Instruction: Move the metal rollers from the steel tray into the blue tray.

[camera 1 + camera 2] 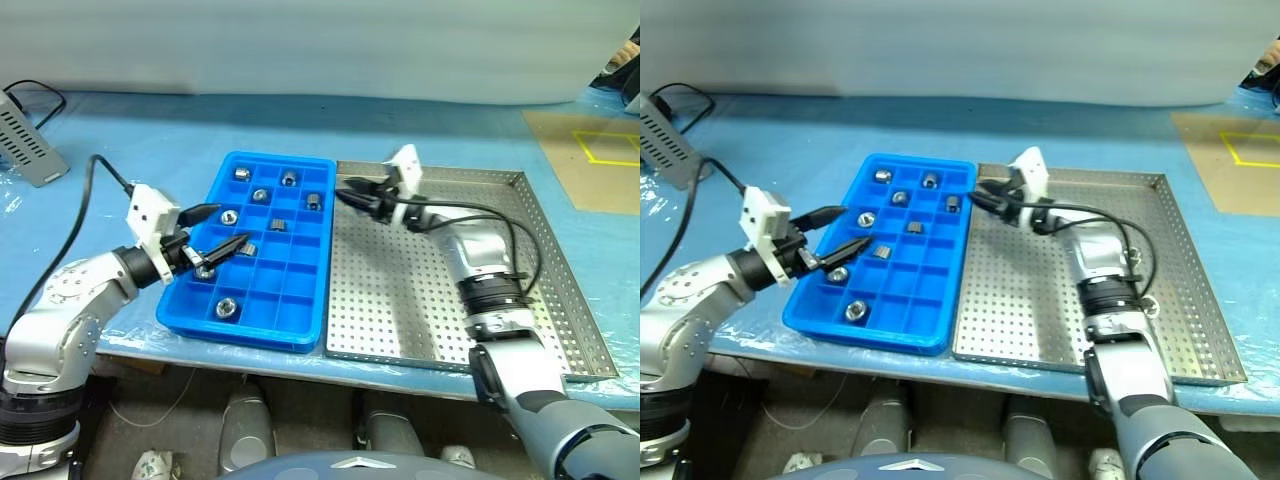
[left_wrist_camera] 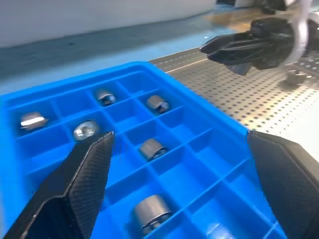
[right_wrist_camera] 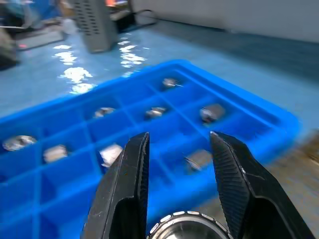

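The blue tray (image 1: 300, 330) lies left of the steel tray (image 1: 400, 300), and several metal rollers (image 1: 289, 178) sit in its compartments. My left gripper (image 1: 232, 225) hovers open over the blue tray's near-left part, with nothing between its fingers (image 2: 87, 174). My right gripper (image 1: 342, 193) is at the steel tray's far-left corner, pointing toward the blue tray's right rim. In the right wrist view it is shut on a metal roller (image 3: 185, 226) held low between its fingers (image 3: 124, 189). The perforated floor of the steel tray around the right arm has metal rollers on it.
A grey vented box (image 1: 25, 145) with a black cable stands at the far left of the blue-covered table. A brown panel with yellow tape (image 1: 590, 150) lies at the far right. The table's front edge runs just below both trays.
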Controlling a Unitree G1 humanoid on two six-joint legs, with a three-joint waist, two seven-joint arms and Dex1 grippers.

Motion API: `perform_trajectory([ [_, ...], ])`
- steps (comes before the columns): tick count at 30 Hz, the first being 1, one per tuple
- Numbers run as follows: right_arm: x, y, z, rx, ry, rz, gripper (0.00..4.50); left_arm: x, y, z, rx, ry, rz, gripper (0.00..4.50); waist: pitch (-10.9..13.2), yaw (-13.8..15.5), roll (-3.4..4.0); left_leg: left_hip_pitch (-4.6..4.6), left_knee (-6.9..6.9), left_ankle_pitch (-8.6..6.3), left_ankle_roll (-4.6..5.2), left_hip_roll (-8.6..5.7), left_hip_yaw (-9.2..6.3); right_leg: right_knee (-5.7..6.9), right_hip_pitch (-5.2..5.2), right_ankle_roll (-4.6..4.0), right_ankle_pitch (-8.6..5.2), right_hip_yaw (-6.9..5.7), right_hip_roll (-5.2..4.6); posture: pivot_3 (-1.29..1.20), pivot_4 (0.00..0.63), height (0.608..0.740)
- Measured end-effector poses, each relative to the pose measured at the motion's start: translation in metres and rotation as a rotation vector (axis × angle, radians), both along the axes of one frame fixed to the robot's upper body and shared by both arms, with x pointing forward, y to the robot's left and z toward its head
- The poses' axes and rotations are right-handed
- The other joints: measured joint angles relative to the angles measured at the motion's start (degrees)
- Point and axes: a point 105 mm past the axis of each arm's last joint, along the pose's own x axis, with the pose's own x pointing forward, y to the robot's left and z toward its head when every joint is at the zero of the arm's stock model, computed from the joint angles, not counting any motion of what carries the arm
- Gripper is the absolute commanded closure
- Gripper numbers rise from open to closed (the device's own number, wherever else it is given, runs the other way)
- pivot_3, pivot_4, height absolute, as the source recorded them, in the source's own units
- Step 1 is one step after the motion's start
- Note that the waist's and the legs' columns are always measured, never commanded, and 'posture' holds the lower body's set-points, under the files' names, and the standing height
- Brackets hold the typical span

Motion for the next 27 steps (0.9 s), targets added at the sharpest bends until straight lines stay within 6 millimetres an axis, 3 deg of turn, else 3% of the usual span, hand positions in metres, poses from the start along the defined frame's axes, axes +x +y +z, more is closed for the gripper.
perform_trajectory([
  [3,-0.014,0.042,0.0,-0.02,-0.005,0.139,2.99,-0.007,0.01,-0.011,0.027,0.043,0.019,0.0,0.0,0.1,-0.01,-0.09,-0.01,0.0,-0.01,0.01,-0.09,-0.01,-0.03,-0.01,-0.01,-0.08,-0.01,0.21,0.15,0.74],
  [5,-0.022,0.057,-0.001,-0.039,-0.01,0.196,2.99,-0.013,0.016,-0.014,0.028,0.06,0.034,0.0,0.0,0.3,-0.04,-0.15,-0.03,0.0,-0.01,0.02,-0.17,-0.02,-0.02,-0.03,-0.04,-0.17,-0.02,0.22,0.15,0.74],
  [9,-0.037,0.077,-0.011,-0.083,0.0,0.295,2.99,-0.019,0.021,-0.012,0.037,0.051,0.059,0.0,0.0,1.3,-0.05,-0.17,-0.03,0.01,-0.03,0.02,-0.27,0.0,0.03,-0.04,-0.07,-0.3,-0.05,0.26,0.15,0.74],
  [15,-0.07,0.09,-0.049,-0.162,0.058,0.398,2.99,-0.025,0.022,-0.017,0.064,0.061,0.083,0.0,0.0,2.0,-0.06,-0.18,-0.09,0.04,-0.08,0.04,-0.36,0.0,0.05,-0.02,-0.08,-0.4,-0.05,0.26,0.15,0.74],
  [20,-0.075,0.104,-0.047,-0.137,0.046,0.362,1.5,-0.02,0.01,-0.02,0.07,0.048,0.048,0.0,0.0,1.7,-0.06,-0.08,-0.24,0.12,-0.23,0.07,-0.43,0.05,0.04,-0.02,-0.08,-0.39,-0.04,0.19,0.15,0.74],
  [22,-0.067,0.103,-0.042,-0.114,0.038,0.29,0.84,-0.01,-0.007,-0.019,0.034,0.035,-0.002,0.0,0.0,2.0,-0.05,-0.08,-0.3,0.2,-0.36,0.04,-0.43,0.07,0.07,-0.03,-0.07,-0.4,-0.05,0.13,0.15,0.74],
  [24,-0.05,0.088,-0.037,-0.092,0.027,0.18,0.84,0.001,-0.027,-0.017,-0.01,0.019,-0.064,0.0,0.0,2.2,-0.06,-0.1,-0.29,0.27,-0.46,-0.03,-0.4,0.08,0.15,-0.03,-0.06,-0.4,-0.09,0.09,0.15,0.74],
  [27,-0.023,0.043,-0.032,-0.106,0.007,-0.003,0.84,0.012,-0.048,-0.016,-0.049,0.006,-0.125,0.0,0.0,1.5,-0.1,-0.09,-0.11,0.42,-0.69,-0.1,-0.39,0.09,0.19,0.01,-0.03,-0.33,-0.1,-0.01,0.15,0.74],
])
